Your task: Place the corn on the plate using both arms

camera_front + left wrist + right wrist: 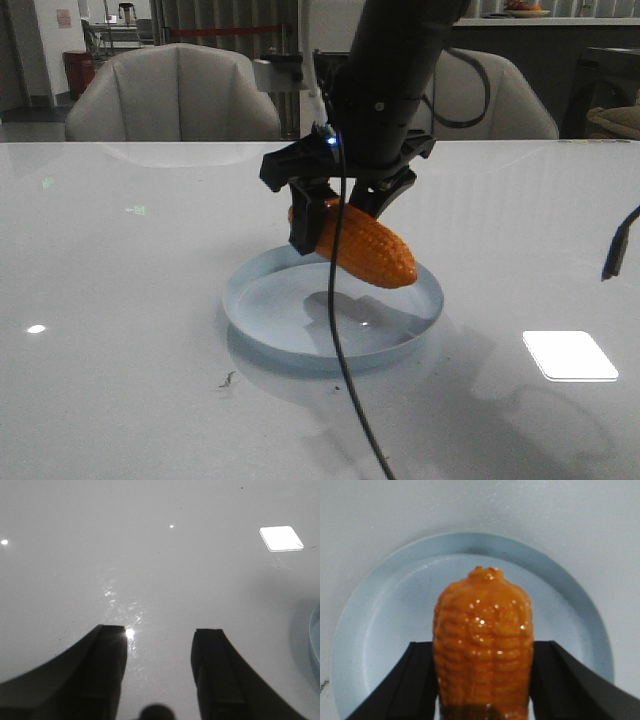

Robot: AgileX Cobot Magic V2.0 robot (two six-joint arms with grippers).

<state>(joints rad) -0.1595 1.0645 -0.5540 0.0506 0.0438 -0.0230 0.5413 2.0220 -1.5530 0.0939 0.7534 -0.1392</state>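
Corn [362, 244] hangs over the plate [262, 322] in our front view, clamped in our right gripper [340, 205] and tilted with its narrow end down toward the plate's right side; it looks clear of the plate, with its shadow on the dish below. Our right wrist view adds what the front cannot: both black fingers [415, 680] pressed against the cob's sides, its tip pointing out over the middle of the pale blue plate [385, 580]. Our left wrist view shows only our left gripper [159, 672], fingers apart and holding nothing, over bare white table [150, 555], with a sliver of plate rim [316, 635] at the edge. That arm seems to be the dark piece cut off at the front view's right border, though we cannot be sure. The cob is glossy orange-yellow with bumpy kernel rows.
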